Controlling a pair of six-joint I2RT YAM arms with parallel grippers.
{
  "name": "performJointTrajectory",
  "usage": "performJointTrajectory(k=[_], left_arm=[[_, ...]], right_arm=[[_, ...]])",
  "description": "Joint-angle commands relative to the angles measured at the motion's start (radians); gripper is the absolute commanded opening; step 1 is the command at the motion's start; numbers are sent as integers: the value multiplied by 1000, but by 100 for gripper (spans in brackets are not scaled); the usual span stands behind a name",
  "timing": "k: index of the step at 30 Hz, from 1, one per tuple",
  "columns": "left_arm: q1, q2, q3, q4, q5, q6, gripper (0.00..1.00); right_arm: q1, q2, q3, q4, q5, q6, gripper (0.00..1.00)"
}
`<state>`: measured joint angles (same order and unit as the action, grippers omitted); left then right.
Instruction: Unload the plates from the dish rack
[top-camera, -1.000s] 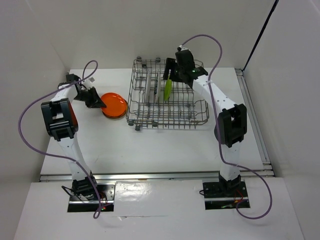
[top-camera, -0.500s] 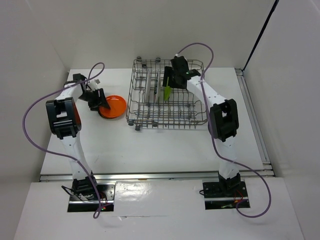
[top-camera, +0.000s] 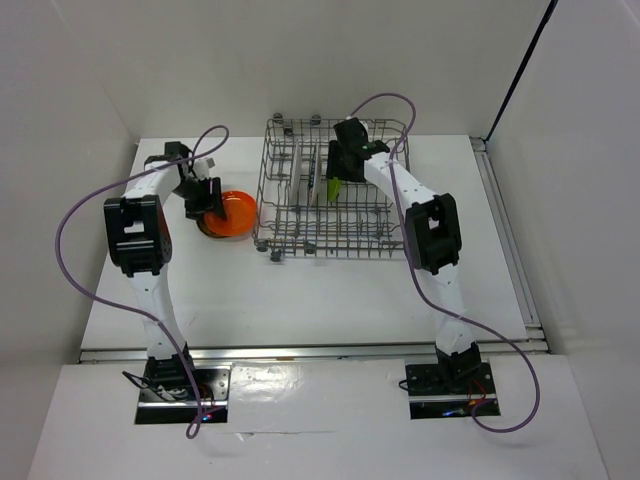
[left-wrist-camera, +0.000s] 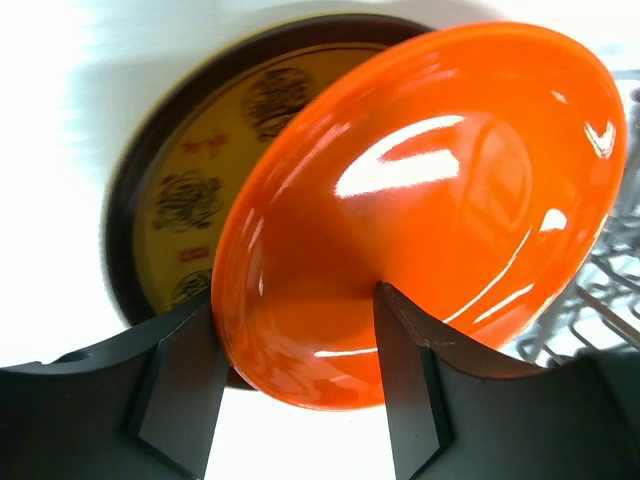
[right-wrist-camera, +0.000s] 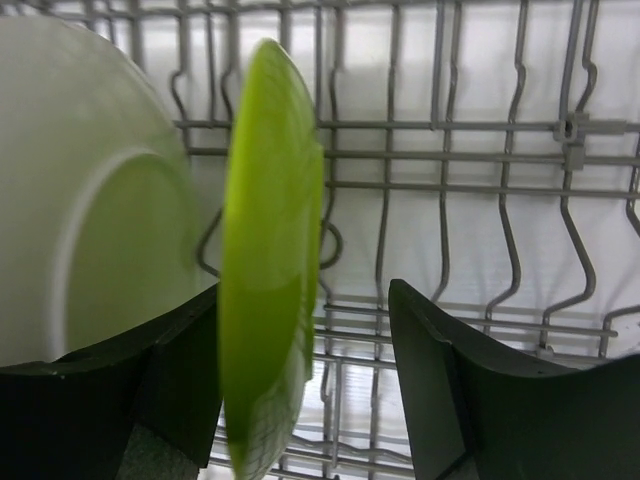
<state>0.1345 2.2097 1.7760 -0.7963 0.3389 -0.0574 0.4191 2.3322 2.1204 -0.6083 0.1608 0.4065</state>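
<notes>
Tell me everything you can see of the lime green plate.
The lime green plate is small, round, glossy and plain. It stands on edge in the dish rack, nearly edge-on to the right wrist camera, a white plate close beside it. The right tool straddles it, open: one finger at its rim, whether touching I cannot tell, a clear gap to the other.

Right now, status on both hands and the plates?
Left hand astride orange plate, over brown plate, grip unclear. Right hand open around green plate in rack. White plate close beside.
</notes>
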Motion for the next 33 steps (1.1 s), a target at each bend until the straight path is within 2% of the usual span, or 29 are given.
performJointTrajectory(k=[1, 5, 13, 16, 18, 19, 20, 22, 24, 25, 33], left_arm=[[5, -68, 28, -23, -76, -19, 68], [5, -91, 28, -32, -118, -28, 68], [5, -102, 49, -55, -208, -38, 68], [-13, -114, 49, -55, -218, -25, 68], [-42, -139, 40, -46, -248, -12, 70], [-55, -139, 40, -46, -267, 1, 70], [-76, -154, 31, -37, -282, 1, 70], [-85, -166, 31, -37, -304, 1, 72], [-85, -177, 40, -37, -304, 1, 72], [-85, -198, 40, -37, -292, -8, 72], [-85, -291, 104, -57, -199, -18, 73]], right_arm=[[7, 3, 65, -36, 48, 5, 68], [7, -33, 15, 1, 59, 5, 63], [7, -24, 15, 1, 59, 5, 53], [7, -4, 36, -19, 68, -4, 52], [7, 6, 36, -19, 68, -5, 47], [17, 6, 36, -19, 68, -5, 43], [17, 6, 36, -19, 80, -5, 31], [17, 6, 50, -28, 91, -5, 14], [26, 6, 62, -53, 138, -15, 2], [26, 6, 75, -64, 155, -15, 0], [58, -161, 98, -10, 357, -110, 0]])
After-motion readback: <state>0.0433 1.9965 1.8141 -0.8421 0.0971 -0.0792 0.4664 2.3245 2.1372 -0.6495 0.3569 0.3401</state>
